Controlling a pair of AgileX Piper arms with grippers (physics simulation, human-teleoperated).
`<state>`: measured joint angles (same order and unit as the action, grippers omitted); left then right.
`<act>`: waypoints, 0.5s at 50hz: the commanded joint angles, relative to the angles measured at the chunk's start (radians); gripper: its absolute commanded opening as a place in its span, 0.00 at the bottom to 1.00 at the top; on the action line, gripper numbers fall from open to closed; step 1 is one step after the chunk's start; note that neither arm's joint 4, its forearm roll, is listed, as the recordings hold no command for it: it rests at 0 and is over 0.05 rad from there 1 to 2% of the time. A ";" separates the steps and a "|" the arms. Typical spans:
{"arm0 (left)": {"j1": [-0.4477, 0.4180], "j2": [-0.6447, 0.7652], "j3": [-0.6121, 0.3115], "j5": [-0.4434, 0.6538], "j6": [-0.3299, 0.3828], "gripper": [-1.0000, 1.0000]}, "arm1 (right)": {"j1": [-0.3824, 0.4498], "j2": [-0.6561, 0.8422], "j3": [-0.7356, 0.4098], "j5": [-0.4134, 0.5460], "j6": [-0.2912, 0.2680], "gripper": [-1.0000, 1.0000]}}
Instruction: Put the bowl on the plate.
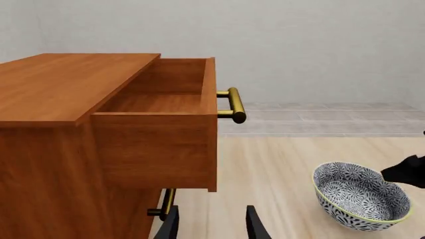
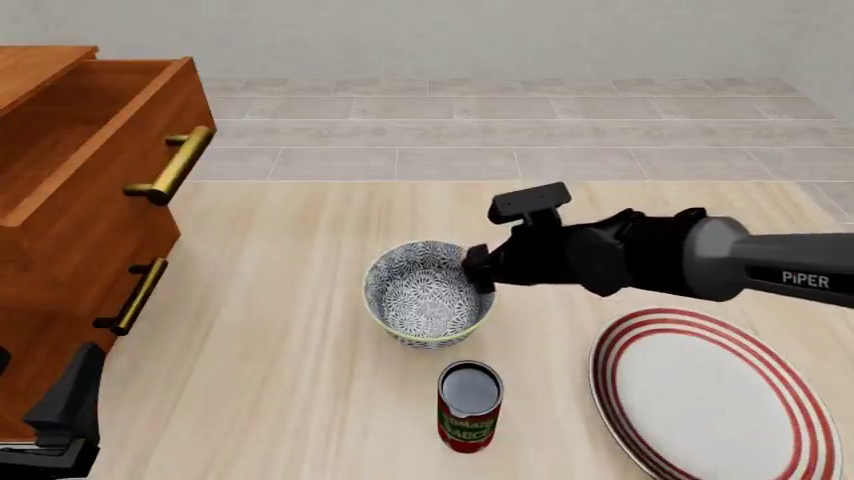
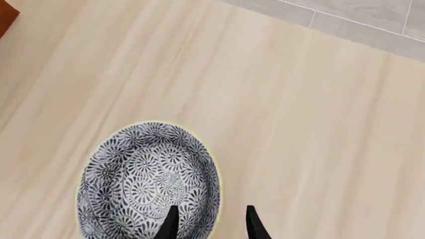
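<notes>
We see the right gripper (image 2: 477, 272) reaching in from the right side of the front view, down at the right edge of the bowl (image 2: 424, 295). In the right wrist view its two fingers (image 3: 170, 224) are parted a little, one tip over the inside of the bowl (image 3: 147, 181) and the other outside the pale rim, so they straddle the wall. We cannot tell if the pads already touch the wall; the jaws look narrowly apart, not clamped. The bowl sits upright on the wooden table (image 2: 294, 260), near the middle, nothing in it.

The plate (image 2: 714, 395) lies flat at the front right of the table, well apart from the bowl, under the right arm's forearm area. A small red can (image 2: 470, 406) stands upright just in front of the bowl, between it and the near edge, apart from both.

The left gripper (image 1: 211, 224) hangs low at the left, beside the wooden cabinet (image 2: 67, 230); its fingers are spread with nothing between them. The top drawer (image 1: 162, 119) is pulled out, with its brass handle (image 1: 232, 105) sticking out. From the left wrist view we also catch the bowl (image 1: 361, 195) with the right gripper's dark tip at its rim.
</notes>
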<state>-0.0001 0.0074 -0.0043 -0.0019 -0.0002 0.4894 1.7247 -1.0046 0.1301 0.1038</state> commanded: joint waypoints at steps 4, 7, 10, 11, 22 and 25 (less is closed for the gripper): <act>0.000 0.000 0.000 0.000 0.000 1.00 | 0.012 0.078 -0.002 -0.023 0.017 1.00; 0.000 0.000 0.000 0.000 0.000 1.00 | 0.013 0.089 -0.005 -0.024 0.018 1.00; 0.000 0.000 0.000 0.000 0.000 1.00 | 0.018 0.098 -0.003 -0.028 0.023 1.00; 0.000 0.000 0.000 0.000 0.000 1.00 | 0.019 0.101 -0.004 -0.028 0.024 1.00; 0.000 0.000 0.000 0.000 0.000 1.00 | 0.030 0.144 -0.003 -0.041 0.034 1.00; 0.000 0.000 0.000 0.000 0.000 1.00 | 0.031 0.150 -0.002 -0.045 0.037 1.00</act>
<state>-0.0001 0.0074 -0.0043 -0.0019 -0.0002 0.5120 1.8423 -1.0078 0.0970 0.1308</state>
